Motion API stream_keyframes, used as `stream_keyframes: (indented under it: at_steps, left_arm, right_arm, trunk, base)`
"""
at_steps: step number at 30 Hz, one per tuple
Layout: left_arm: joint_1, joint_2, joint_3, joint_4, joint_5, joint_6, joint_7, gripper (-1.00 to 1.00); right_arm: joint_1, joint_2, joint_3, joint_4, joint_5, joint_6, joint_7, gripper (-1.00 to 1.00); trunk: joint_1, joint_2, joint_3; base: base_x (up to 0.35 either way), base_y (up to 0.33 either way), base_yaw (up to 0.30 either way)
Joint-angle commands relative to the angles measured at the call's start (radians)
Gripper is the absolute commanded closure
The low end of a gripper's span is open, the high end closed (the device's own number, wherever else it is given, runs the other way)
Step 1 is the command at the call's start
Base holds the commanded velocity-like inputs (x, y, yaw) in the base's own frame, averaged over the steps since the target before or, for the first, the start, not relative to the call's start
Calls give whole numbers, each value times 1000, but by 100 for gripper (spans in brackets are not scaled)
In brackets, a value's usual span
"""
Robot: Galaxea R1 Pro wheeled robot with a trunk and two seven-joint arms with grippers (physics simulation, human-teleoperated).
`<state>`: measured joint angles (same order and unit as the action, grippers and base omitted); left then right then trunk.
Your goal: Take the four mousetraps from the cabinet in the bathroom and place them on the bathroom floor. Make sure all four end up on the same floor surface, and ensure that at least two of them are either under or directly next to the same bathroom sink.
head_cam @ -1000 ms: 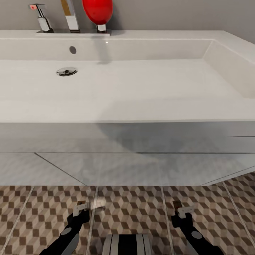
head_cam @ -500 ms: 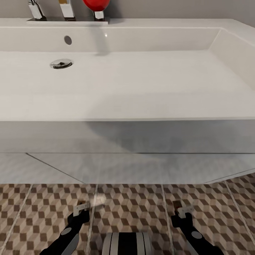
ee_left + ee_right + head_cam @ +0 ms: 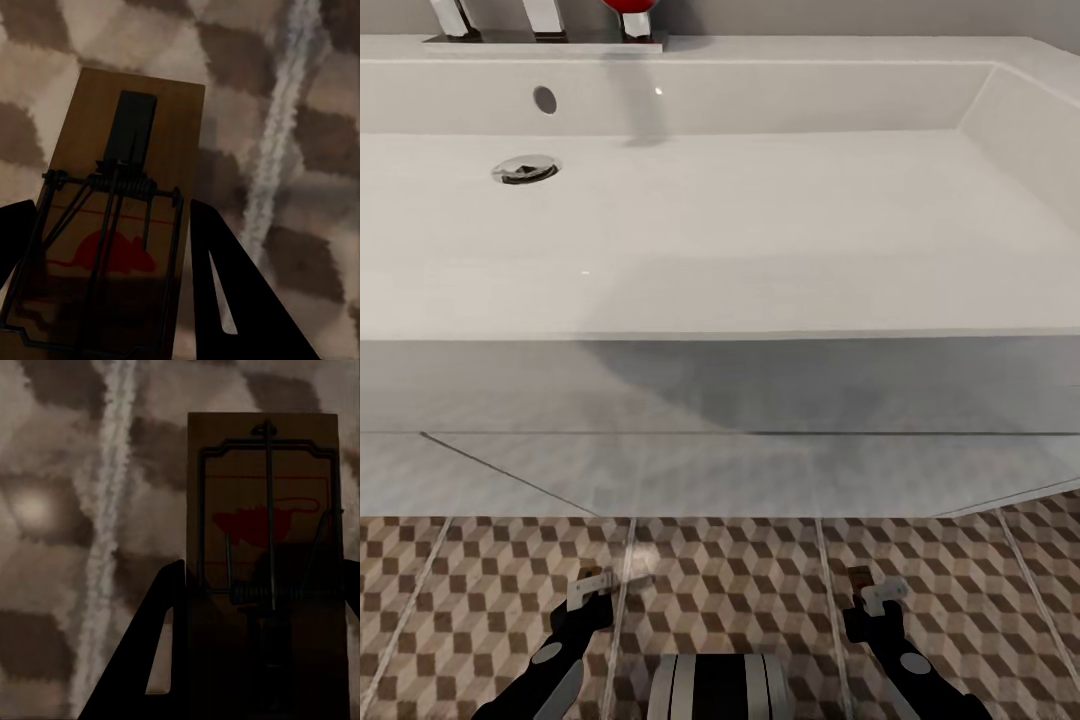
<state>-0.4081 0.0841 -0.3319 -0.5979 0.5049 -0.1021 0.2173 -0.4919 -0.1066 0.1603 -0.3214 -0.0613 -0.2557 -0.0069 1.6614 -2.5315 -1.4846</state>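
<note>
My left gripper [image 3: 589, 590] hangs low over the bathroom floor [image 3: 740, 590], shut on a mousetrap [image 3: 590, 575]. In the left wrist view that mousetrap [image 3: 127, 150] is a tan board with black wire and a red mouse print, held between the dark fingers [image 3: 225, 292] of the left gripper [image 3: 105, 300]. My right gripper [image 3: 875, 592] is shut on a second mousetrap [image 3: 857, 577]. The right wrist view has this mousetrap [image 3: 262, 510] gripped by the right gripper [image 3: 262, 660] above the cube-patterned tiles [image 3: 67, 510]. Both grippers are just in front of the white sink [image 3: 720, 325]. The cabinet is in view.
The wide white basin has a drain [image 3: 525, 169] and an overflow hole [image 3: 545, 99], with faucet bases [image 3: 540, 20] at its back edge. A pale grey vanity front [image 3: 720, 440] overhangs the floor ahead. My base [image 3: 720, 688] sits between the arms.
The whole head picture has shifted: the sink sits higher in frame and the faucets are nearly cut off, so the camera moved. Both grippers still hold their mousetraps in the same place.
</note>
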Motion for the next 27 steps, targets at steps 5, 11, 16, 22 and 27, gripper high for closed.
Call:
stream_keyframes:
  at_steps: [5, 11, 16, 22, 27]
  left_arm:
    - [0, 1, -9, 0, 6, -4, 10, 100]
    - [0, 2, -9, 0, 6, -5, 10, 100]
    - [-1, 2, -9, 0, 6, -5, 10, 100]
    - [0, 2, -9, 0, 6, -5, 10, 100]
    - [-1, 1, -9, 0, 6, -5, 10, 100]
  right_arm:
    - [-1, -1, 6, 1, -8, -4, 1, 100]
    - [-1, -1, 7, 1, -8, -4, 1, 100]
    - [-1, -1, 6, 1, -8, -4, 1, 100]
    - [-1, -1, 6, 1, -8, -4, 1, 100]
    - [-1, -1, 6, 1, -8, -3, 1, 100]
  trunk:
    - [2, -1, -16]
    - [2, -1, -16]
    - [2, -1, -16]
    - [2, -1, -16]
    - [2, -1, -16]
  base:
    - [0, 0, 0]
    - [0, 0, 0]
    - [0, 0, 0]
    - [0, 0, 0]
    - [0, 0, 0]
